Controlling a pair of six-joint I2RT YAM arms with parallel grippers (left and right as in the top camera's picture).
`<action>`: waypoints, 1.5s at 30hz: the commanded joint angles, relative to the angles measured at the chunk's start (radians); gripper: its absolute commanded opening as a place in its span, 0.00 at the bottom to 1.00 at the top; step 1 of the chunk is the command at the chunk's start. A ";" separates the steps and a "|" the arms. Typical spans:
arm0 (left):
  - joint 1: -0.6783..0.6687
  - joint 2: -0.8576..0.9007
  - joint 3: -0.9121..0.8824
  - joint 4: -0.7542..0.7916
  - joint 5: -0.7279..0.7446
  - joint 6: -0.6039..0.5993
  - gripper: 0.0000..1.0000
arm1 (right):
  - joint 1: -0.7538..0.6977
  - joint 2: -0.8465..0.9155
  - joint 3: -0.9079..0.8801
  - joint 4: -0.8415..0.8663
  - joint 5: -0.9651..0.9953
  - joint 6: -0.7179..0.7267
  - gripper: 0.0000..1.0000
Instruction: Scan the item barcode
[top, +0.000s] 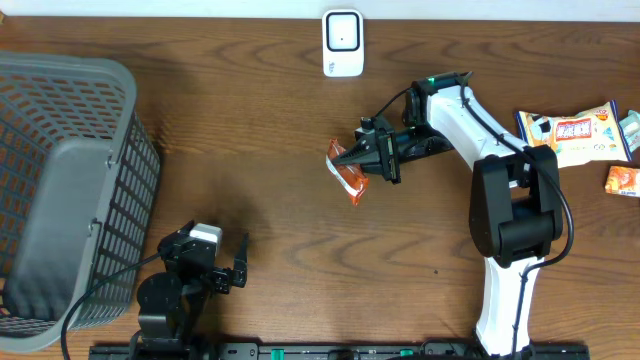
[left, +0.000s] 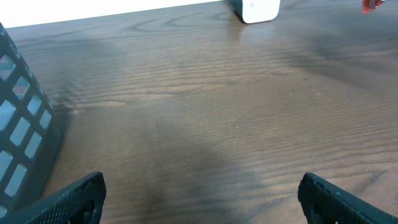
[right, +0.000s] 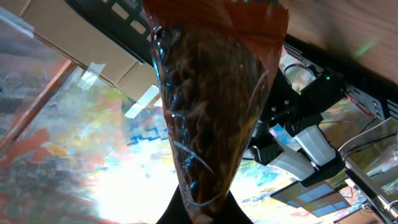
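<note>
An orange snack packet (top: 346, 173) hangs above the middle of the table, pinched at one end by my right gripper (top: 358, 154), which is shut on it. In the right wrist view the packet (right: 211, 106) fills the centre, narrowing down to the gripper (right: 202, 210) at the bottom edge. The white barcode scanner (top: 342, 44) stands at the table's far edge, a good way beyond the packet. My left gripper (top: 232, 268) rests near the front left, open with nothing between its fingers (left: 78, 198). The scanner (left: 255, 9) shows at the top of the left wrist view.
A grey mesh basket (top: 60, 180) fills the left side; its wall (left: 18, 124) shows beside my left gripper. More snack packets (top: 575, 135) and a small orange one (top: 622, 181) lie at the right edge. The right arm's base (top: 435, 351) stands front right.
</note>
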 joint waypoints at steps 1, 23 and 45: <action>-0.002 -0.005 -0.013 -0.020 -0.003 0.014 0.98 | 0.007 0.010 0.005 0.000 -0.035 0.016 0.01; -0.002 -0.005 -0.013 -0.020 -0.003 0.014 0.98 | 0.084 0.010 0.003 0.000 0.087 -0.235 0.01; -0.002 -0.005 -0.013 -0.020 -0.003 0.014 0.98 | 0.129 0.010 0.003 0.000 0.116 -0.242 0.01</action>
